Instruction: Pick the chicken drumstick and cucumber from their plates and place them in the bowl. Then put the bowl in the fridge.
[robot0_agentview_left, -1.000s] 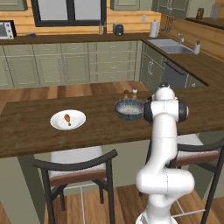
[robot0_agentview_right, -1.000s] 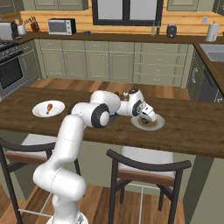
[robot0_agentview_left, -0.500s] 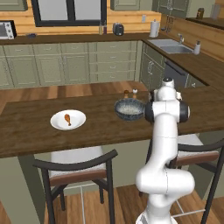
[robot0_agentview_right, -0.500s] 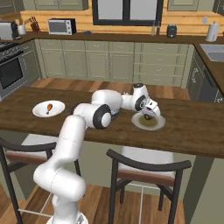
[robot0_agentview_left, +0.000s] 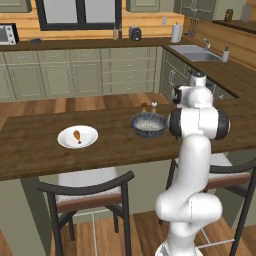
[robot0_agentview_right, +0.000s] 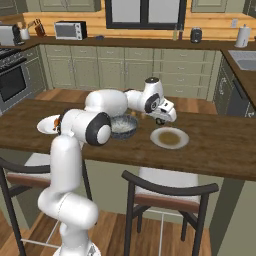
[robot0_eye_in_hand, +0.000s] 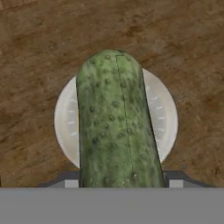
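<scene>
My gripper (robot0_agentview_right: 164, 118) is shut on the dark green cucumber (robot0_eye_in_hand: 113, 127) and holds it a little above its white plate (robot0_agentview_right: 170, 138), whose rim (robot0_eye_in_hand: 65, 124) shows on both sides of the cucumber in the hand view. Just left of that plate on the wooden counter stands the dark ribbed bowl (robot0_agentview_right: 123, 127), which also appears in the left base view as the bowl (robot0_agentview_left: 148, 125) beside my arm. Farther left, the small orange-brown chicken drumstick (robot0_agentview_left: 77, 135) lies on the other white plate (robot0_agentview_left: 65, 141). The fridge is out of view.
Two small shakers (robot0_agentview_left: 149, 107) stand just behind the bowl. Dark chairs (robot0_agentview_left: 87, 192) (robot0_agentview_right: 167, 192) are tucked under the counter's near edge. A sink (robot0_agentview_left: 194, 51) sits on the back right counter, a stove (robot0_agentview_right: 11, 75) at the far left.
The gripper has risen from the plate's surface with the cucumber in it. The bowl, the drumstick and both plates have not moved.
</scene>
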